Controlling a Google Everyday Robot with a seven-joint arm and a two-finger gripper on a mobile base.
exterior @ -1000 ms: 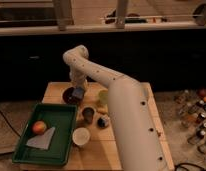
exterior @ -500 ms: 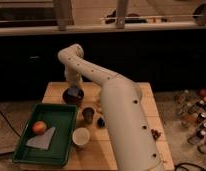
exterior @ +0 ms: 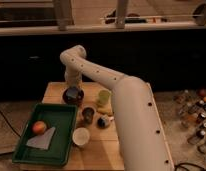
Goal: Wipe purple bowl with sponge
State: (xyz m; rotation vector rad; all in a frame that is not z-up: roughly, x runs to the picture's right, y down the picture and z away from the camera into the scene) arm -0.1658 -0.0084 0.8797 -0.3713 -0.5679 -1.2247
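Observation:
The purple bowl (exterior: 73, 96) sits on the wooden table (exterior: 56, 90) near its far left corner, just beyond the green tray. My arm reaches up from the lower right, bends at the elbow and drops straight down, so my gripper (exterior: 73, 86) hangs right over the bowl. A grey-blue patch inside the bowl, directly under the gripper, looks like the sponge (exterior: 74, 92). Whether the gripper holds it is hidden by the wrist.
A green tray (exterior: 63, 117) at the front left holds an orange-red fruit (exterior: 39, 127) and a grey triangular cloth (exterior: 41, 141). A white cup (exterior: 81, 136), a dark cup (exterior: 88, 114), a yellow-green cup (exterior: 104, 96) and a small dark object (exterior: 103, 121) stand nearby. Bottles (exterior: 193, 117) are at the right.
The arm swung slightly left and then back right above the bowl. The bowl and the other things on the table have stayed put.

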